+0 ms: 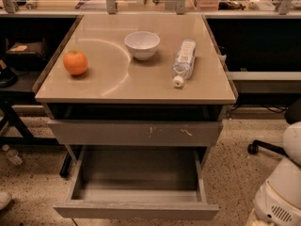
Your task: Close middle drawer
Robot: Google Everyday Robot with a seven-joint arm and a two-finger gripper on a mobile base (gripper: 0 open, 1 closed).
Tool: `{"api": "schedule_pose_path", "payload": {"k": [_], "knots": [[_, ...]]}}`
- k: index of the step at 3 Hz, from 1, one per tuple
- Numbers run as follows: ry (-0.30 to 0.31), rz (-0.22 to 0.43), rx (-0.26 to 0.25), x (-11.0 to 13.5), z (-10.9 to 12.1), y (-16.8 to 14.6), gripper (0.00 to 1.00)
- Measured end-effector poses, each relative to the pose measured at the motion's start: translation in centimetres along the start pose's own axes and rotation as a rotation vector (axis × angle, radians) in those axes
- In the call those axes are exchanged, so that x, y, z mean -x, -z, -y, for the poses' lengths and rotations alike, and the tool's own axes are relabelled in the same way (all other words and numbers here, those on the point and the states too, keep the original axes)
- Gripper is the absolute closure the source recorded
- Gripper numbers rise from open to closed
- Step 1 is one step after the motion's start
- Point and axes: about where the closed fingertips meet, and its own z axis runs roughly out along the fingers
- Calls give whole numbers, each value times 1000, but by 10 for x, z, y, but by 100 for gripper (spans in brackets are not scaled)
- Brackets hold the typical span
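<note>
Middle drawer stands pulled well out, grey box interior showing, below tabletop, just under scratched front | gripper: out of view, grip cannot be told | white robot body low, right of tabletop | on tabletop: orange, bowl, bottle lying flat

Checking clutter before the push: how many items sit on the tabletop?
3: orange at left, white bowl at centre back, water bottle lying at right. The pincer is out of view.
</note>
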Motion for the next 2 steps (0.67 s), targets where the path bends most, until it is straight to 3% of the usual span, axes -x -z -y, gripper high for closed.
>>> {"api": "schedule_pose_path", "payload": {"k": [1,2], "knots": [[-47,3,71,-23,10,-31,100],[-48,3,71,-24,11,-33,100]]}}
